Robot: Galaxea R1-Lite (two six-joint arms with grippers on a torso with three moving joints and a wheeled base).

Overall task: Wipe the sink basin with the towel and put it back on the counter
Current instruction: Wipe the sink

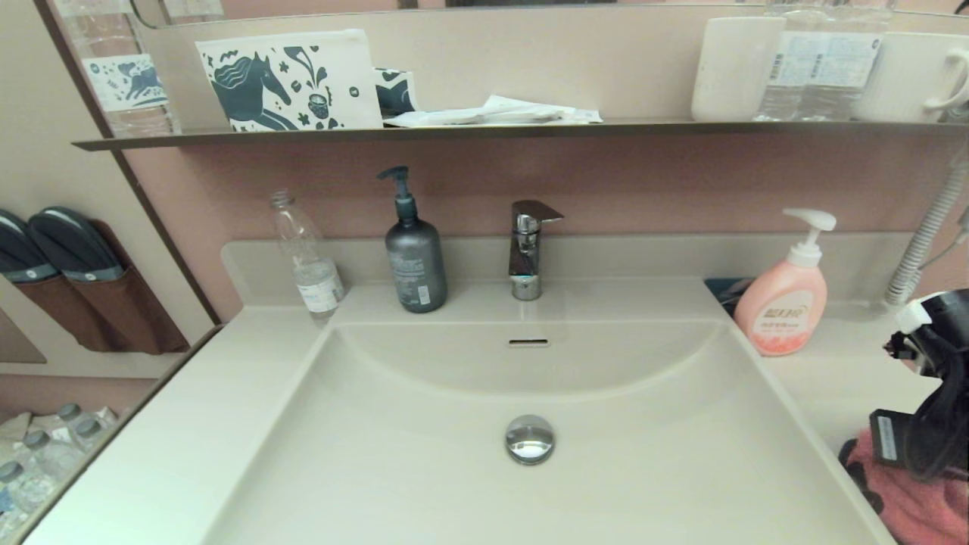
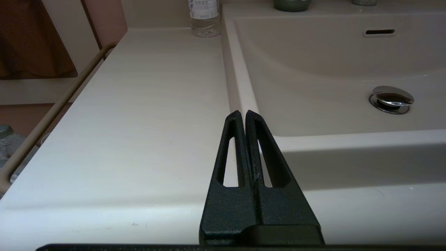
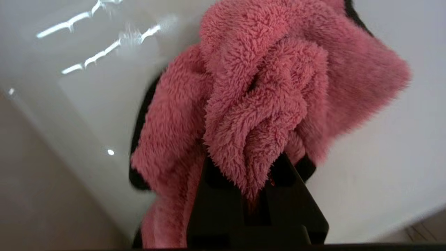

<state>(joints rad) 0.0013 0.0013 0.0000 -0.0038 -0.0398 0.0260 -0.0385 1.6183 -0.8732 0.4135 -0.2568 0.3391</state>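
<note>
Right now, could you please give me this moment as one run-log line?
right tool: shut on towel, beside sink basin | left tool: shut, parked over counter | wipe: not started

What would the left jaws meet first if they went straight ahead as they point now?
Likely the sink basin: the shut left gripper points along the counter at its rim, then the plastic bottle; depth unclear.

Towel (image 1: pixel 920 503): in my right gripper (image 3: pixel 258 181), over counter (image 1: pixel 840 378) right of sink basin (image 1: pixel 424 454). Soap bottle (image 1: pixel 783 310): on counter, behind towel. My left gripper (image 2: pixel 243 115): over counter, basin's left.
</note>
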